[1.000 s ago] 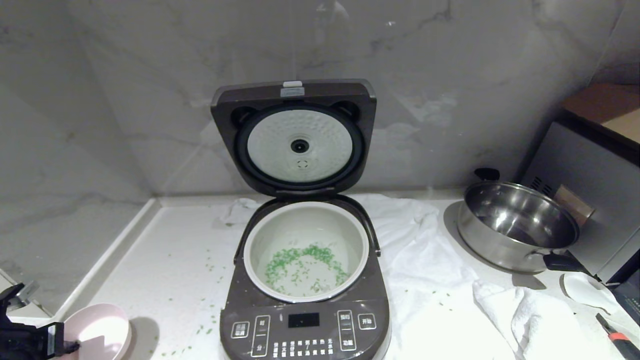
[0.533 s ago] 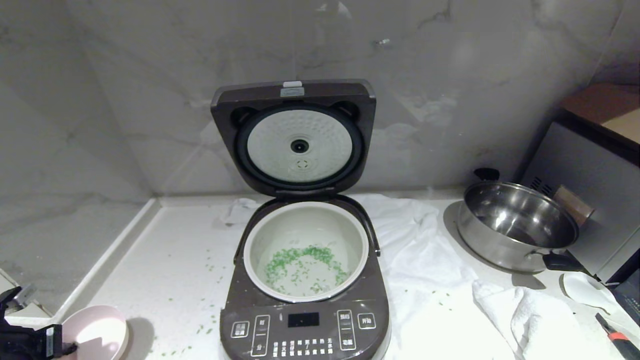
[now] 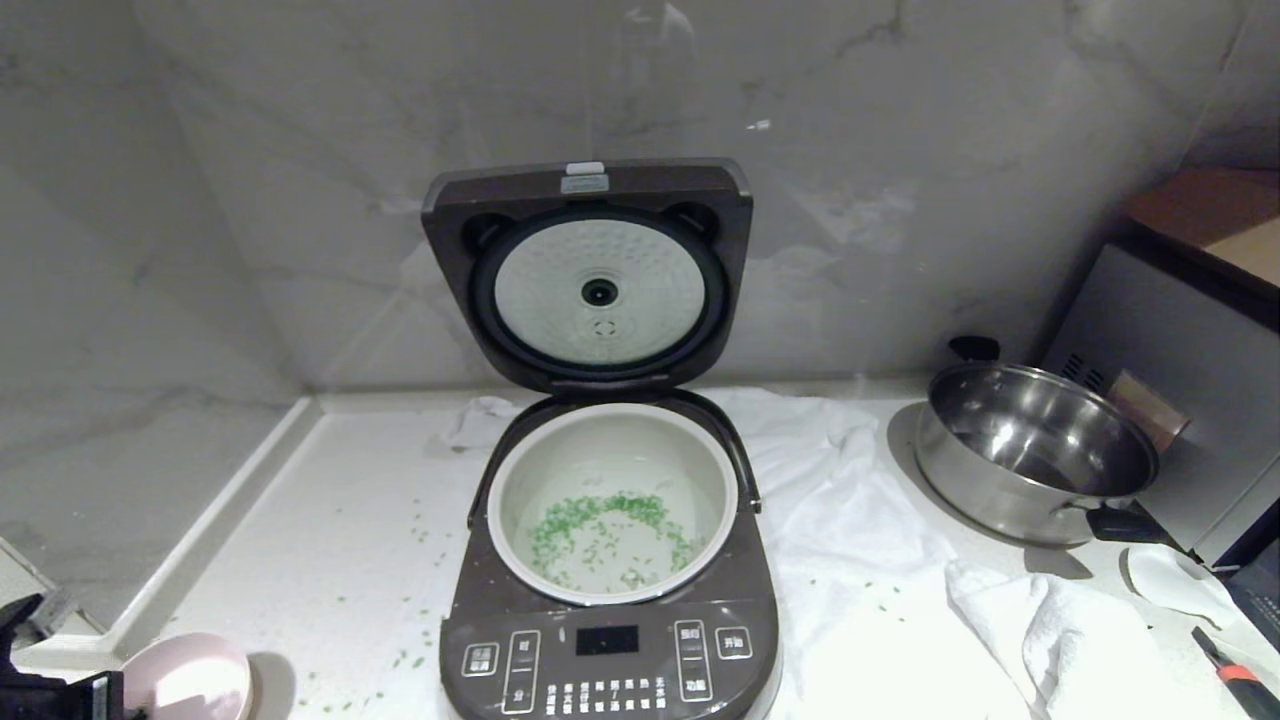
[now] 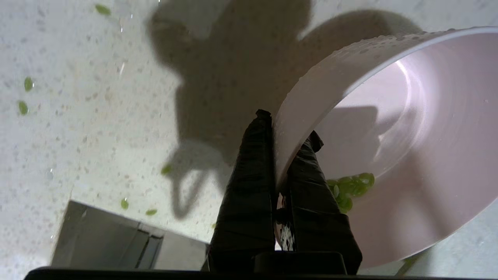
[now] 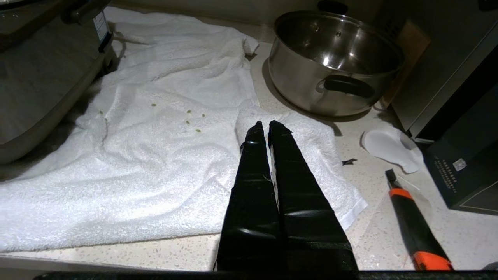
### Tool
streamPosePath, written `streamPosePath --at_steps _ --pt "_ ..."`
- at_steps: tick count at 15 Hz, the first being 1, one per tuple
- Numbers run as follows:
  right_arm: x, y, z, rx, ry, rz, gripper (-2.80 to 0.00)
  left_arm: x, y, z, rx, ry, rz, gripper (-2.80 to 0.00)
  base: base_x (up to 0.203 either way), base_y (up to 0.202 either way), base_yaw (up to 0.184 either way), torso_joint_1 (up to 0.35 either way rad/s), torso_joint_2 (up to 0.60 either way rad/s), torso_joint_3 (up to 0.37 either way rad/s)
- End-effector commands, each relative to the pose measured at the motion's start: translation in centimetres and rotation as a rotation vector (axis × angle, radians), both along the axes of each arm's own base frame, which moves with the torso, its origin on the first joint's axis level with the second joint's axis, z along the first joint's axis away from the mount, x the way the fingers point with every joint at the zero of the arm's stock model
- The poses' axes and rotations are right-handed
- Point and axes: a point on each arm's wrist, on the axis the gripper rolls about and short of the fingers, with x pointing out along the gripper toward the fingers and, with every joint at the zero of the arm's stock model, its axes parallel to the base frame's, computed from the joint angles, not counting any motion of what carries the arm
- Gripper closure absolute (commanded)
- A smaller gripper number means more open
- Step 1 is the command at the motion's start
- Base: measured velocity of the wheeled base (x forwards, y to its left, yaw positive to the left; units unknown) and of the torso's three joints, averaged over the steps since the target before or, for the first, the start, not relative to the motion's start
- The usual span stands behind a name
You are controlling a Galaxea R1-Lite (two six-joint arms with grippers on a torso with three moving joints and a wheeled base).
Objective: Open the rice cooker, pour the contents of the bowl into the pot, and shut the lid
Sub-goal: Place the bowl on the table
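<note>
Lower and nearer seven o'clock than before, the left pincer pinches the bowl rim. Green contents lie in the pot, lid upright. Right pincer hangs pressed together above the towel.

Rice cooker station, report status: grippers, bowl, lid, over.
Left gripper fingers shut on small pink bowl rim, few green bits left inside. Right gripper shut, empty, above white towel. Dark brown rice cooker lid up; nothing blocking it.

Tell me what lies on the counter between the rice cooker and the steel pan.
In the head view, a crumpled white towel covers the stretch between rice cooker and steel pan.
</note>
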Motion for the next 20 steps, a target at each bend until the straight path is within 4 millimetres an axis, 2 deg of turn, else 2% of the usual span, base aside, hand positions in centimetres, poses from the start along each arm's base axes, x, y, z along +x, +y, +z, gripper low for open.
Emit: streamPosePath --at_steps 1,3,5,9,13,16,20 --pt "0.0 0.0 -0.2 0.009 0.005 0.001 0.0 -0.8 -0.4 -0.4 0.018 0.047 -0.011 0.0 0.0 0.0 0.0 0.0 0.0 0.0" --pt "0.0 0.0 -0.2 0.008 0.005 0.0 0.0 -1.5 -0.5 -0.8 0.014 0.073 -0.003 0.0 0.0 0.0 0.0 0.0 0.0 0.0" --pt "0.0 0.0 -0.2 0.008 0.004 0.001 0.0 -2.0 0.3 -1.0 0.018 0.084 0.039 0.0 0.0 0.0 0.0 0.0 0.0 0.0" --pt "0.0 0.0 -0.2 0.008 0.005 0.0 0.0 -1.5 3.6 -1.0 0.048 0.057 0.123 0.0 0.0 0.0 0.0 0.0 0.0 0.0" --pt "0.0 0.0 -0.2 0.008 0.004 0.0 0.0 -0.6 6.5 -2.1 0.048 0.055 0.174 0.0 0.0 0.0 0.0 0.0 0.0 0.0" --pt "0.0 0.0 -0.2 0.008 0.005 0.0 0.0 -1.3 9.0 -2.2 0.077 0.055 0.242 0.0 0.0 0.0 0.0 0.0 0.0 0.0" --pt "0.0 0.0 -0.2 0.008 0.004 0.0 0.0 -1.9 10.1 -2.8 0.075 0.068 0.268 0.0 0.0 0.0 0.0 0.0 0.0 0.0"
